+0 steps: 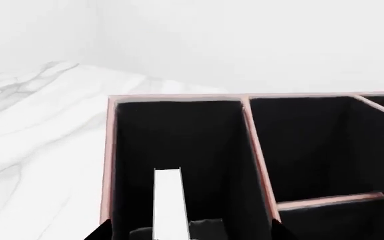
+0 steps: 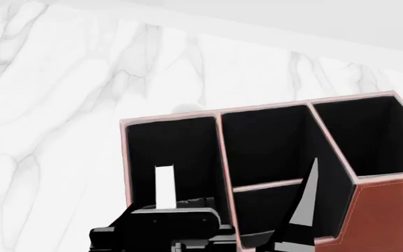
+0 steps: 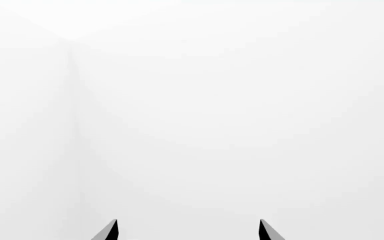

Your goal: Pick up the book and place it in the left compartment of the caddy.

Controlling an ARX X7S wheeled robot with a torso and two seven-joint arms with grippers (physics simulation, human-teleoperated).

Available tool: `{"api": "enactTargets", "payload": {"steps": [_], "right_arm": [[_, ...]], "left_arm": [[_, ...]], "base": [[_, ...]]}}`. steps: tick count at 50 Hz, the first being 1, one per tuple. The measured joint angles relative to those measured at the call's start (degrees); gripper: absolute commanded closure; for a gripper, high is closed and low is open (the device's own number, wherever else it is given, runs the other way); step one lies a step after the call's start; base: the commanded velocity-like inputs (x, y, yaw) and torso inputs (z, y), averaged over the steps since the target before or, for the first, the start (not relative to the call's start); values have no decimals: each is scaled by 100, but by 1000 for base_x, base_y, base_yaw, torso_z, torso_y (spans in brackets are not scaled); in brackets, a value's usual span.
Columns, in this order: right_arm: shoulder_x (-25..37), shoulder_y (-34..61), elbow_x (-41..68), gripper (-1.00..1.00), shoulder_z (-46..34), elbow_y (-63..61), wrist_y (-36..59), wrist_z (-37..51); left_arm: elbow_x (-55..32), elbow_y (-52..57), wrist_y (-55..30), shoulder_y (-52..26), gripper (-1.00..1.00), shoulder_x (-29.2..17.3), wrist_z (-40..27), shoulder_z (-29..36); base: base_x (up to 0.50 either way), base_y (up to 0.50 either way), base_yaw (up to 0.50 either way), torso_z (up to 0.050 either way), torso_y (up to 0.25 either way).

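Book (image 2: 164, 186): stiff hardcover, likely heavy, slick; grip across covers. Stands inside caddy (image 2: 377, 215) left compartment (image 2: 173, 152). Left end effector (image 1: 178, 235): grip state unclear; right end effector (image 3: 188, 231): spread, empty.

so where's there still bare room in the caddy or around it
The two middle sections and the right section of the caddy look bare. The marble top left of it is open. The left compartment is mostly open: the book and left gripper take up only some of it.
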Motion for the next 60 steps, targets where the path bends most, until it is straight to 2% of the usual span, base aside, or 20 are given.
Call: {"api": "enactTargets", "payload": {"steps": [16,32,48,60], "right_arm": [[18,8,2,-100,-21,-22,-5,21],[35,26,0,-100,-52,-28,-2,39],[62,34,8,-100,-61,-47,5,66],[83,38,-2,-100,-68,-54,10,86]], "left_arm": [[213,1467,-443,-482,-100,-447,-366,28],[637,2524,-801,-828,-100,-1094,-535,-78],[1080,3324,-1356,-792,-100,-1786,-601,-391],[1603,3904,-1580,-546,-100,-2481,-588,-459]], "base": [[0,0,0,0,0],[0,0,0,0,0],[0,0,0,0,0],[0,0,0,0,0]]}}
